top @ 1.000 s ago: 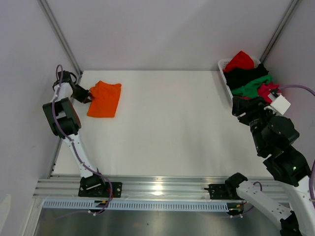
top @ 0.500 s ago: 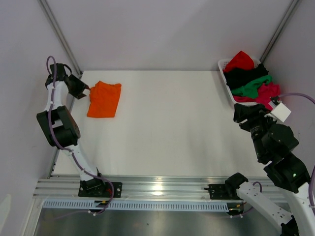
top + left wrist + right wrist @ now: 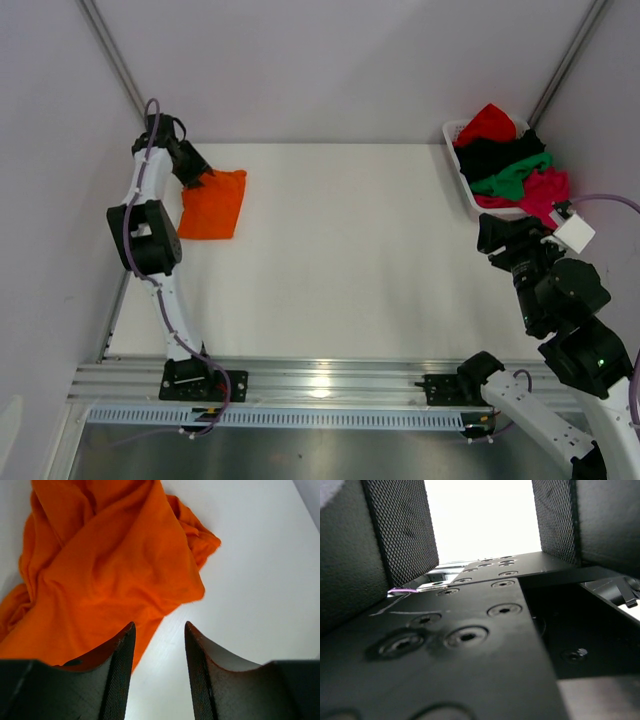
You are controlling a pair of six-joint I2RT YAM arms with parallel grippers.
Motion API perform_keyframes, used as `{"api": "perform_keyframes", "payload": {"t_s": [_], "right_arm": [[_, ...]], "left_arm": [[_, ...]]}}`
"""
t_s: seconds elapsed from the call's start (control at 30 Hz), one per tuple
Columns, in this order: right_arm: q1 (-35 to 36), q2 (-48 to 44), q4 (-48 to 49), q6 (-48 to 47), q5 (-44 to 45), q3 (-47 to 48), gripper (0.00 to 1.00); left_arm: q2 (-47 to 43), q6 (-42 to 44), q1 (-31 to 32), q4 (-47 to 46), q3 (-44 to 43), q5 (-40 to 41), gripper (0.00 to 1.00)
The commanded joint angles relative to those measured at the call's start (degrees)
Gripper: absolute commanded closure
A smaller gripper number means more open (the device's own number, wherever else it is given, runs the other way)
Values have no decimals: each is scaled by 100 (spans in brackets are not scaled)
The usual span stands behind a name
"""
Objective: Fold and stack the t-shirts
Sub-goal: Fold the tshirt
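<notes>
Orange t-shirt [image 3: 110, 565] lies on worktop [image 3: 350, 250]; left claw [image 3: 159, 630] open over its edge; right claw [image 3: 482, 525] open, empty.

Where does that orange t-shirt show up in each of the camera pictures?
Top external: orange t-shirt at the far left of the table.
Left wrist: it fills the upper left.
Right wrist: not in it.
Shared landmark: the left gripper, at the shirt's edge.
</notes>
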State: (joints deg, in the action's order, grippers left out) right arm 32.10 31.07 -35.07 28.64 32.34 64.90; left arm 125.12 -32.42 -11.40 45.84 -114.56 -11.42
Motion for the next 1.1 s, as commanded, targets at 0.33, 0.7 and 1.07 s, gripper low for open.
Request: {"api": "perform_keyframes", "payload": {"t_s": [0.33, 0.7, 1.07], "right_arm": [[-11, 101, 202, -34, 80, 251, 43], [-19, 672, 790, -315, -26, 207, 43], [-11, 760, 923, -210, 18, 119, 43]], "left_arm": [[785, 421, -108, 864, -1041, 483, 53], [1304, 562, -135, 988, -1543, 527, 52], [1647, 421, -214, 961, -1911, 545, 52]]}}
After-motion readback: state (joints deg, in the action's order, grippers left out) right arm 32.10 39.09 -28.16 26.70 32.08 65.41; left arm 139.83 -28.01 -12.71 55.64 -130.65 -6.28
